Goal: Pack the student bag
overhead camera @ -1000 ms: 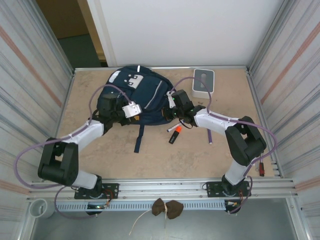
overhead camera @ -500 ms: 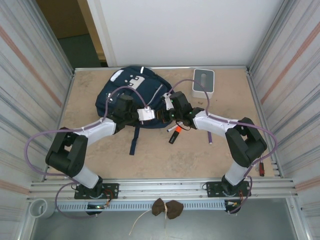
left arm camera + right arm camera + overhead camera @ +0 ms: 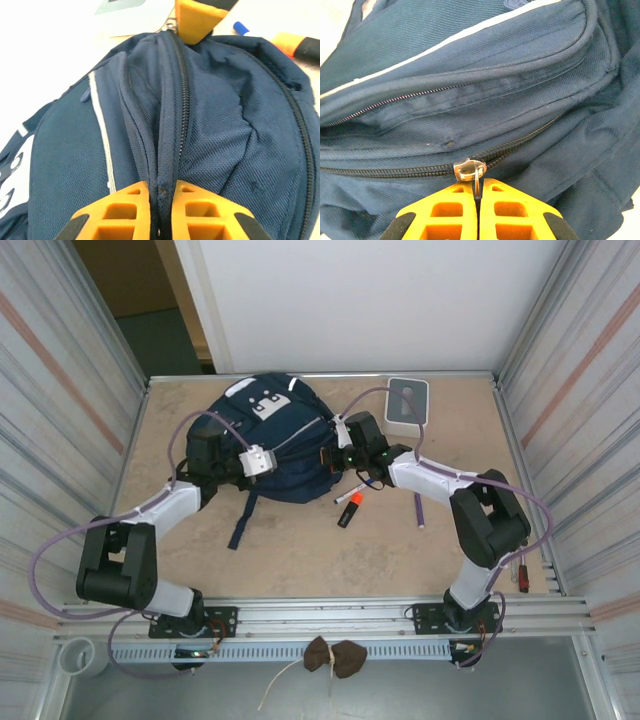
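Currently the student bag (image 3: 280, 435) lies on the worktop (image 3: 330, 550) at upper centre of the top view. Its front panel is up, with white patches (image 3: 262, 400) toward the far edge. 1 dark strap (image 3: 240, 523) trails out toward the lower left, flat on the worktop.

Left fingers (image 3: 129, 212): closed, pinching a raised ridge of navy fabric that has a zip running along it. In the left wrist view the ridge runs straight up the frame from between the 2 orange fingers. The top view puts that arm on the bag's lower-left side.

Right fingers (image 3: 449, 212): closed on the metal zipper pull (image 3: 470, 169), its tab clamped in the slit between them. The slider sits on the lower zip line at bottom centre of the right wrist view. 1 orange fingertip of that arm also shows at top centre of the left wrist view, at the far end of the same ridge. Both arms are on the bag, facing each other across it.

Thin light stripe (image 3: 445, 42) crosses the bag panel diagonally in the upper half of the right wrist view.

Loose items, top view:
- White-grey box (image 3: 407, 405), right of the bag near the far edge, not touching it.
- Orange highlighter (image 3: 348, 510), on the worktop just below-right of the bag.
- Purple pen (image 3: 419, 510), further right beside the right forearm.
- Brown cloth lump (image 3: 335, 656), bottom centre, in front of the arm bases.
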Tool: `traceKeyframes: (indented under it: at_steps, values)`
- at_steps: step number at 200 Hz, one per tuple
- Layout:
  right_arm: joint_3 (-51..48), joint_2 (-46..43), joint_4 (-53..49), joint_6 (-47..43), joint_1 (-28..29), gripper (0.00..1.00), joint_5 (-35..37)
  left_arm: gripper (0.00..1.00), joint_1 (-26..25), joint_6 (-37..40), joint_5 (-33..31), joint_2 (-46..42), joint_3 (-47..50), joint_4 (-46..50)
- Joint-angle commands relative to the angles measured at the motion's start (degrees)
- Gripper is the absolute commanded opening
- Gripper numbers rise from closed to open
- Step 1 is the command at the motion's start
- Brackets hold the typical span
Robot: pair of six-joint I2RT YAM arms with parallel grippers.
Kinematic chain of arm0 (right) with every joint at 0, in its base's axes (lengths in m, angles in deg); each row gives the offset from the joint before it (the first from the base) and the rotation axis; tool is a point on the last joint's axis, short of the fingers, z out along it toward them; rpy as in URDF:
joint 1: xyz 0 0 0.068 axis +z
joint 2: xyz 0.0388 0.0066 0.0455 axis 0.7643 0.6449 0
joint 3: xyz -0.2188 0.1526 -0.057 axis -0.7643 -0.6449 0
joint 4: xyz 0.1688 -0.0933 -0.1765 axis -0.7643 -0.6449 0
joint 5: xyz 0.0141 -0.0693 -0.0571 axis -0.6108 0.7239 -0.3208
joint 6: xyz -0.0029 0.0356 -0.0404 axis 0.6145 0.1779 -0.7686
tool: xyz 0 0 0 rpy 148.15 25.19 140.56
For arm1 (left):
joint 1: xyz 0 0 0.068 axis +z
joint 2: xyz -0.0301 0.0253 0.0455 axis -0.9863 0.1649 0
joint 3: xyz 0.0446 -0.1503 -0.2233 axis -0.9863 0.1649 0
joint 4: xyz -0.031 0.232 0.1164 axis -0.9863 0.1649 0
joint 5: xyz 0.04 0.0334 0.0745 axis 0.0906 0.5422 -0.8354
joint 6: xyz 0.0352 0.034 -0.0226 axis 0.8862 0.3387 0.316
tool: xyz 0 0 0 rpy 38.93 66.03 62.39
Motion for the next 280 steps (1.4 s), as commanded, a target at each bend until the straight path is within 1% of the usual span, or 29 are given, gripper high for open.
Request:
traceKeyframes:
  at_steps: [1,10,18,29,40,54,81,105,120,127,135,142,152,159,172,184,199,208,222,233,239,253,268,280]
  values:
    - [2.16,1.22,-1.22,-0.99,-1.11,0.0,0.98,0.25,2.86,-4.08,-5.93,-1.92,-0.62,2.52]
    - [2.32,1.14,-0.18,-0.82,-0.62,0.0,-0.09,0.38,2.39,-5.36,-4.28,-2.54,-1.17,4.02]
    - [2.23,0.84,0.54,-0.49,-0.17,0.0,-0.98,0.48,1.41,-6.62,-3.36,-3.42,-1.41,4.62]
    - [2.02,0.25,1.65,0.25,0.26,0.0,-2.16,0.57,-0.73,-7.45,-2.57,-4.73,-1.44,5.3]
    - [1.62,-0.47,2.52,0.82,0.89,0.0,-2.91,0.65,-2.85,-6.89,-2.23,-5.67,-1.15,5.82]
    - [0.95,-1.56,3.48,1.62,1.54,0.0,-3.85,0.71,-5.77,-6.02,-4.45,-5.64,-1.41,6.31]
    - [-0.23,-3.21,5.06,3.07,2.83,0.0,-5.17,0.71,-10.6,-4.08,-10.34,-1.8,-5.25,8.97]
    - [-1.02,-4.44,6.12,4.07,3.84,0.0,-6.02,0.66,-11.76,-3.56,-11.07,1.7,-7.68,9.43]
    - [-1.73,-5.04,6.92,4.73,4.25,0.0,-6.86,0.56,-11.54,-2.34,-12.0,3.21,-7.97,9.02]
    - [-2.02,-5.19,7.04,4.7,4.38,0.0,-7.05,0.5,-11.15,-1.53,-12.37,3.55,-7.72,8.9]
    - [-2.07,-5.35,6.68,4.38,4.4,0.0,-6.98,0.4,-10.09,-1.16,-11.55,3.55,-7.19,8.35]
    - [-2.21,-5.45,5.94,3.85,4.26,0.0,-6.45,0.29,-9.01,-1.2,-10.03,3.2,-6.87,7.89]
    - [-2.14,-5.52,4.64,2.81,3.94,0.0,-5.32,0.11,-7.17,-1.67,-8.07,2.18,-6.2,7.9]
    - [-2.08,-5.39,3.59,2.09,3.57,0.0,-3.99,0.05,-5.8,-2.19,-6.49,1.23,-5.5,7.49]
    - [-1.55,-4.59,0.98,0.61,2.48,0.0,-0.95,0.04,-3.29,-3.28,-3.51,-1.24,-3.56,6.27]
    - [-0.84,-3.59,-0.51,-0.82,1.34,0.0,1.35,0.04,-0.71,-5.05,-0.46,-3.85,-0.96,3.08]
    - [-0.21,-2.16,-0.52,-3.59,0.46,0.0,3.88,0.06,2.53,-7.01,2.88,-6.96,2.59,-1.51]
    - [0.35,-1.32,-0.25,-4.22,-0.22,0.0,3.81,0.07,5.04,-8.33,5.03,-8.36,5.03,-4.98]
    - [0.59,-0.28,1.69,-4.24,-0.88,0.0,2.35,0.08,7.48,-10.43,4.64,-9.42,7.18,-8.94]
    - [1.1,0.35,2.66,-3.91,-0.71,0.0,0.85,0.08,7.43,-10.71,2.27,-9.44,6.85,-8.63]
    - [1.37,0.47,3.17,-3.59,-0.5,0.0,0.25,0.12,7.34,-10.88,2.22,-9.31,6.31,-7.66]
    - [1.39,0.24,4.08,-3.14,0.39,0.0,-0.7,0.29,6.36,-11.44,1.99,-9.14,5.03,-5.26]
    - [1.17,-0.67,4.61,-2.52,1.33,0.0,-1.16,0.46,3.77,-10.84,0.64,-9.92,4.43,-3.14]
    - [0.78,-1.63,5.18,-1.51,2.05,0.0,-2.16,0.55,1.2,-9.37,-0.68,-11.0,4.42,-1.25]
